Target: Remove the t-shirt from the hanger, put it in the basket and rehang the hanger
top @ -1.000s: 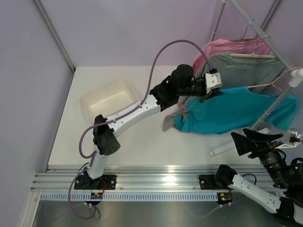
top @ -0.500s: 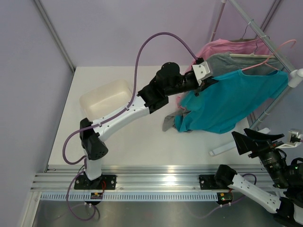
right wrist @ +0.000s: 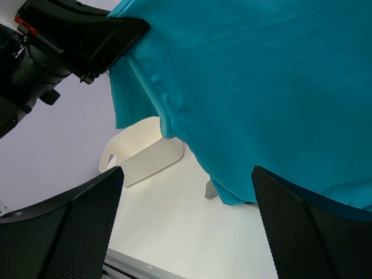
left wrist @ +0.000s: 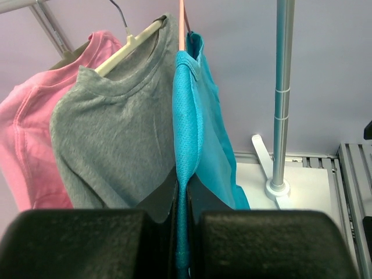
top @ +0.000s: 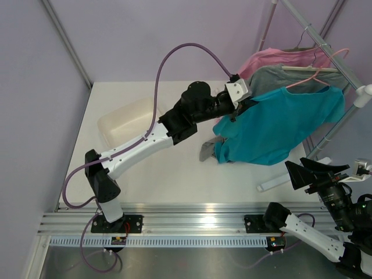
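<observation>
1. Pale purple walls stand around a white tabletop point(top: 174, 174), and a metal clothes rack point(left wrist: 282, 87) stands at its right side.
2. The teal t-shirt point(top: 279, 125) hangs on the thin pink hanger point(left wrist: 182, 26), whose hook is off the rack's top bar.
3. The left gripper point(left wrist: 183, 192) is pressed together on the t-shirt's left edge, near the sleeve, and pinches the cloth.
4. The right gripper point(right wrist: 186, 174) is spread wide and holds nothing. It sits low, below the t-shirt and apart from it.
5. A grey shirt point(left wrist: 116, 133) on a pale wooden hanger point(left wrist: 131, 40) hangs just behind the t-shirt, and a pink shirt point(left wrist: 29, 145) hangs behind that.
6. A white tub point(top: 131, 122) sits on the tabletop, off to the left.
</observation>
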You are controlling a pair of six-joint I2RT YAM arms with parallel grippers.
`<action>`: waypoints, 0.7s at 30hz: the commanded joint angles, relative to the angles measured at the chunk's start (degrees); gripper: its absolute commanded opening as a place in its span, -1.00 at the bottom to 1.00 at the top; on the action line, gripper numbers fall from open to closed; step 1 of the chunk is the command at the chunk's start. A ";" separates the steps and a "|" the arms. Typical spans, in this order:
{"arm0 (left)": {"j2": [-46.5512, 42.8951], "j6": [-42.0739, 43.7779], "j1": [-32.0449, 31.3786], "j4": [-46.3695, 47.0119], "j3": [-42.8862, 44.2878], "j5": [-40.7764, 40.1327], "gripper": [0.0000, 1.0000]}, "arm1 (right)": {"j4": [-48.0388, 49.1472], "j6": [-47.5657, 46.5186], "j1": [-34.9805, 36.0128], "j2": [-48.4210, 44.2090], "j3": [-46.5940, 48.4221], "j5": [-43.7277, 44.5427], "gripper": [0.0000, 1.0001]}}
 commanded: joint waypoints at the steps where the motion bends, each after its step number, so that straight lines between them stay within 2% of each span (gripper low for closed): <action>1: -5.97 0.81 0.15 3.90 -0.97 -2.83 -1.00 | 0.62 -1.28 0.49 -0.93 0.07 1.58 0.99; 4: -8.26 0.29 0.33 2.40 -4.47 -3.89 -1.00 | 0.97 -1.54 0.40 -0.93 0.07 1.94 0.99; 8: -14.74 -0.33 0.33 4.06 -12.03 -6.78 -1.00 | 1.68 -2.33 0.40 4.15 0.95 -0.08 0.99; 9: -16.25 -0.50 0.33 5.03 -16.13 -7.66 -1.00 | 1.42 -2.16 0.49 5.04 1.65 -0.52 0.99; 14: -23.55 -0.59 1.12 5.13 -23.64 -10.83 -1.00 | 1.76 -1.46 0.40 9.00 1.57 -2.37 0.99; 18: -29.60 -2.60 1.21 1.44 -27.85 -10.48 -1.00 | 5.80 -2.34 0.40 10.05 0.51 -2.73 0.99; 21: -35.57 -6.20 1.21 4.05 -36.28 -11.71 -1.00 | 8.34 -3.38 0.40 13.47 2.53 -0.97 0.99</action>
